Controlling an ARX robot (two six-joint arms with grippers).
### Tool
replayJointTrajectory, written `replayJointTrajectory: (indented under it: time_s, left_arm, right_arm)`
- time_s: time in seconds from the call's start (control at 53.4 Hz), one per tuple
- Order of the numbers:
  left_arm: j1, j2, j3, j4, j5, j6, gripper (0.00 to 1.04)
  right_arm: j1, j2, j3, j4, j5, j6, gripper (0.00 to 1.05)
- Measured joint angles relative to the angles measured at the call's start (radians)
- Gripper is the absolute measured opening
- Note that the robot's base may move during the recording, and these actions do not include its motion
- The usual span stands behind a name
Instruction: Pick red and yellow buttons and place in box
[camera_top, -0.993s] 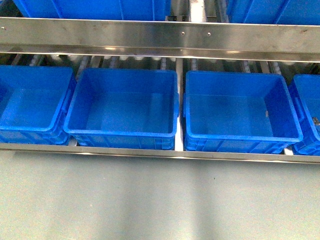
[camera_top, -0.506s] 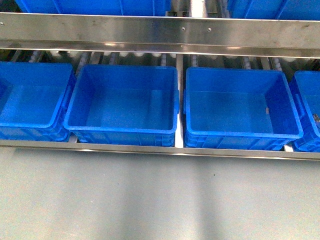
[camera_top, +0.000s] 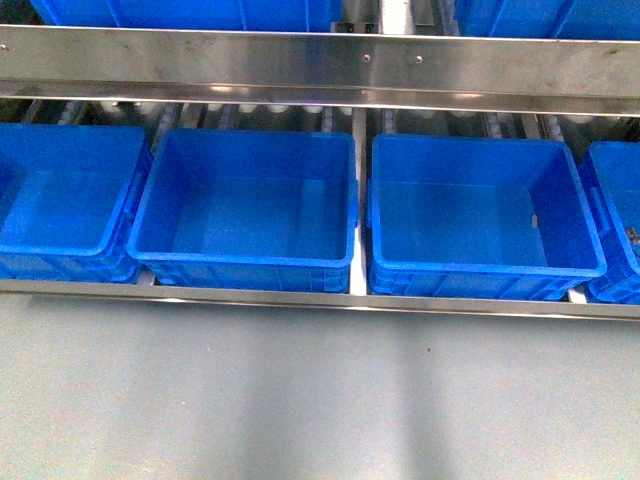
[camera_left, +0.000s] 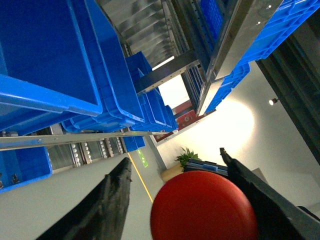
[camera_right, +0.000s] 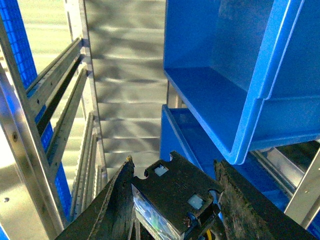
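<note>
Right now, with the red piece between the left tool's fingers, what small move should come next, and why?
Probably swing the left tool toward the left-centre crate, without opening. The red button seems held between its fingers, yet the front view shows neither arm, and the left wrist view looks along the rack, not down into any crate.
</note>
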Motion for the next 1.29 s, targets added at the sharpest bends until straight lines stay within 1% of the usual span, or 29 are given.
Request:
replayJointTrajectory:
  time_s: [0.056, 0.094, 0.131, 0.15, 0.187, 0.225, 0.244, 0.3, 0.45, 0.618, 0.693, 0.862, 0.937, 1.03, 1.124, 1.162, 1.218, 1.293]
  left_arm:
    - [-0.001, 0.005, 0.0, 0.0, -0.007, 0.005, 0.7]
    - [-0.002, 0.007, 0.0, 0.0, -0.011, 0.007, 0.75]
    - [-0.002, 0.008, 0.0, 0.0, -0.018, 0.01, 0.84]
    - [-0.002, 0.008, 0.0, 0.001, -0.019, 0.011, 0.86]
    - [-0.002, 0.008, 0.0, 0.006, -0.028, 0.014, 0.93]
    - [-0.002, 0.007, 0.0, 0.012, -0.035, 0.018, 0.98]
    - [-0.002, 0.005, 0.0, 0.019, -0.037, 0.019, 0.98]
    - [-0.002, -0.001, -0.003, 0.032, -0.042, 0.02, 0.96]
    - [0.003, -0.061, -0.029, 0.054, -0.054, 0.036, 0.97]
    - [0.025, -0.211, -0.116, 0.056, -0.068, 0.091, 0.97]
    - [0.046, -0.303, -0.18, 0.034, -0.07, 0.131, 0.97]
    - [0.12, -0.568, -0.399, -0.056, -0.07, 0.265, 0.97]
    - [0.156, -0.695, -0.502, -0.109, -0.077, 0.312, 0.97]
    - [0.209, -0.875, -0.621, -0.215, -0.106, 0.37, 0.97]
    - [0.256, -1.059, -0.724, -0.333, -0.139, 0.426, 0.97]
    - [0.279, -1.183, -0.788, -0.422, -0.161, 0.463, 0.97]
    - [0.285, -1.345, -0.868, -0.547, -0.19, 0.503, 0.97]
    - [0.258, -1.485, -0.926, -0.668, -0.242, 0.547, 0.97]
  right_arm:
    - [-0.006, -0.003, -0.005, 0.0, -0.005, -0.001, 0.4]
    - [-0.009, -0.003, -0.005, 0.0, -0.007, -0.001, 0.4]
    - [-0.013, -0.003, -0.006, 0.0, -0.008, 0.0, 0.4]
    - [-0.014, -0.003, -0.006, 0.0, -0.009, 0.0, 0.4]
    - [-0.016, -0.003, -0.007, 0.0, -0.011, 0.0, 0.4]
    - [-0.016, -0.003, -0.009, 0.001, -0.011, 0.0, 0.4]
    - [-0.016, -0.003, -0.01, 0.002, -0.011, -0.001, 0.4]
    - [-0.016, -0.003, -0.013, 0.002, -0.01, -0.001, 0.4]
    - [-0.005, -0.001, -0.018, 0.014, 0.009, -0.019, 0.4]
    - [0.024, 0.016, -0.027, 0.021, 0.05, -0.048, 0.4]
    - [0.036, 0.029, -0.033, 0.026, 0.072, -0.065, 0.4]
    - [0.077, 0.042, -0.034, 0.026, 0.123, -0.12, 0.4]
    - [0.101, 0.043, -0.03, 0.021, 0.146, -0.143, 0.4]
    - [0.137, 0.046, -0.011, 0.012, 0.175, -0.18, 0.4]
    - [0.172, 0.046, 0.01, 0.0, 0.204, -0.223, 0.4]
    - [0.19, 0.046, 0.022, -0.003, 0.223, -0.25, 0.4]
    - [0.21, 0.046, 0.033, -0.006, 0.24, -0.277, 0.4]
    - [0.225, 0.045, 0.041, -0.015, 0.256, -0.301, 0.4]
